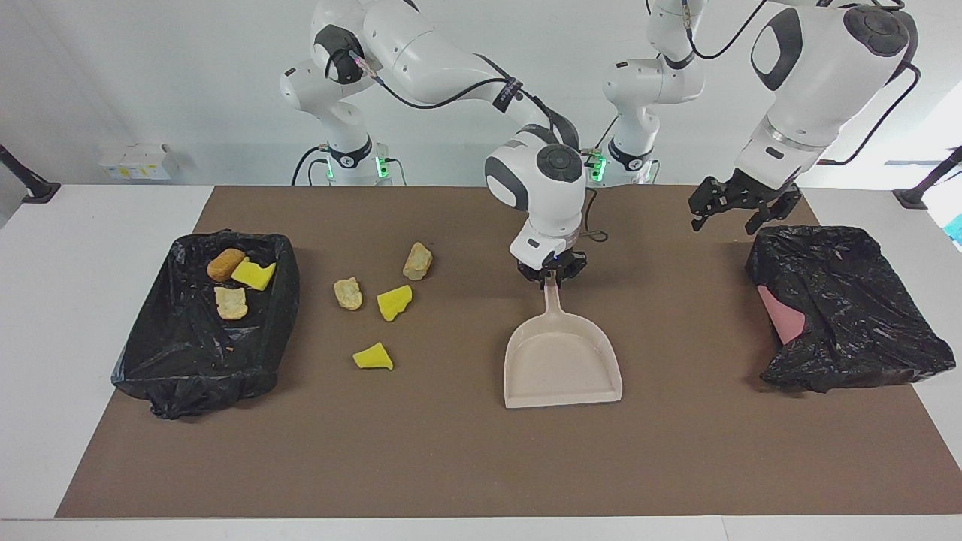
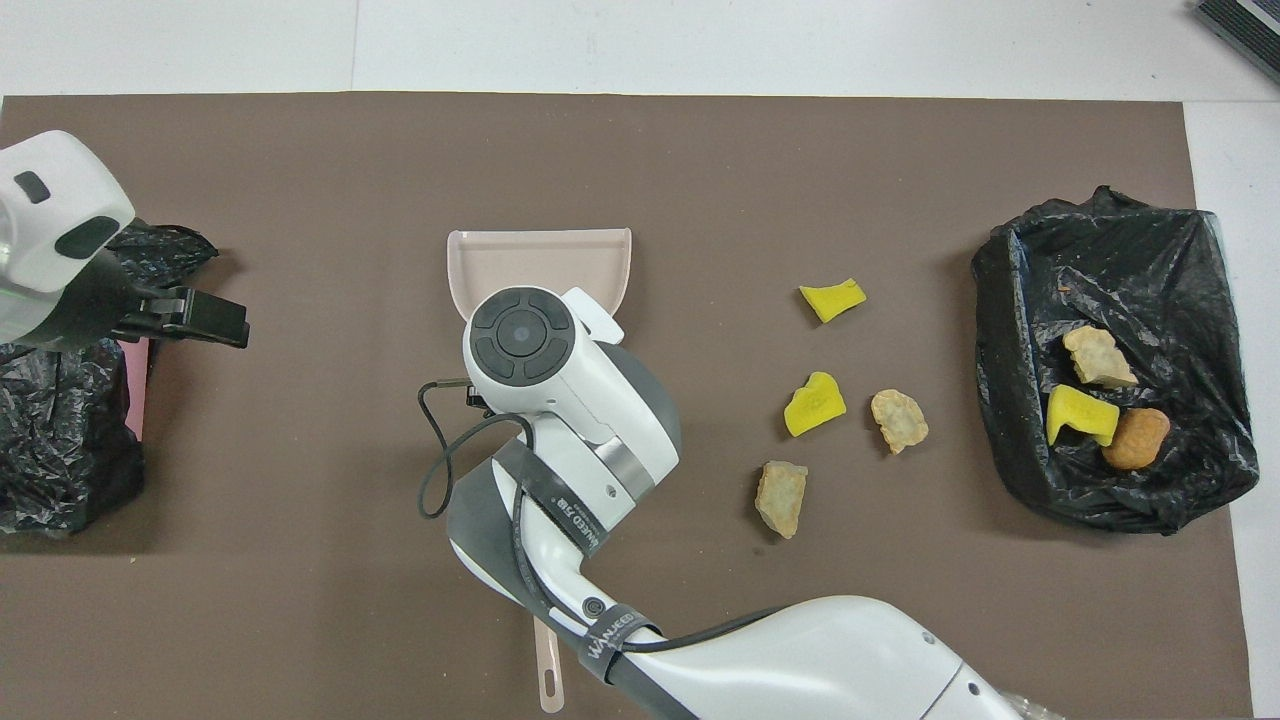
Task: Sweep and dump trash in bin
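Observation:
A pale pink dustpan [image 1: 562,364] lies flat mid-mat, its mouth facing away from the robots. My right gripper [image 1: 554,274] is shut on the tip of its handle. Several trash lumps lie on the mat between the dustpan and the bin: two beige chunks [image 1: 418,261] [image 1: 348,293] and two yellow wedges [image 1: 394,302] [image 1: 373,357]. The bin [image 1: 150,353], a tray lined with a black bag, holds an orange-brown lump [image 1: 225,264], a yellow wedge [image 1: 253,273] and a beige chunk [image 1: 231,303]. My left gripper [image 1: 740,210] waits open in the air over the second black bag.
A second crumpled black bag [image 1: 849,308] with something pink [image 1: 782,315] showing under it sits at the left arm's end. A thin pale tool handle [image 2: 546,670] lies near the robots, mostly under the right arm. White table [image 1: 75,225] borders the brown mat.

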